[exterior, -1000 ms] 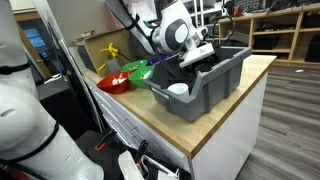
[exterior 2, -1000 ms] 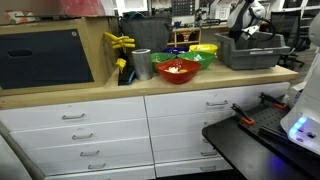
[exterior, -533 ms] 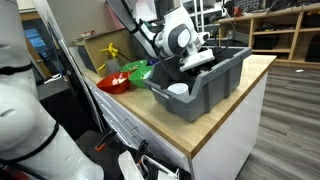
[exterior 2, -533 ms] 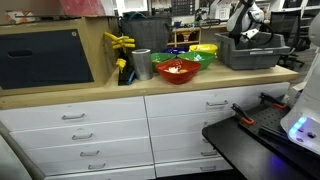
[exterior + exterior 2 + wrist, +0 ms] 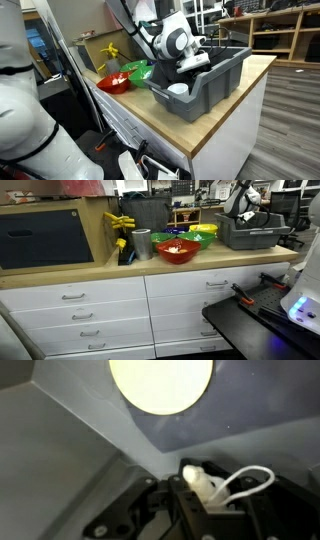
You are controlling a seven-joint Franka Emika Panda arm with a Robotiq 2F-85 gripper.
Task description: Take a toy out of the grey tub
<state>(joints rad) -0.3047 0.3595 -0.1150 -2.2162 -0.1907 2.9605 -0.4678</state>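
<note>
One pale cup [image 5: 160, 382] on grey tub [image 5: 216, 84] floor: looks light, stiff, slick; pinch across edge; claw [image 5: 197, 62] low inside tub, grip state unclear.

The wrist view is fairly bright and only mildly soft. The hand [image 5: 195, 510] is dark but distinct. Beyond it a cup's round pale-yellow top [image 5: 160, 382] glares, overexposed, and the walls of the large rectangular grey plastic tub [image 5: 70, 450] around it lie in soft grey shade. Both exterior views are small and soft, under even, fairly bright room light with mild shadows. The grey tub floor below the hand is evenly lit.
</note>
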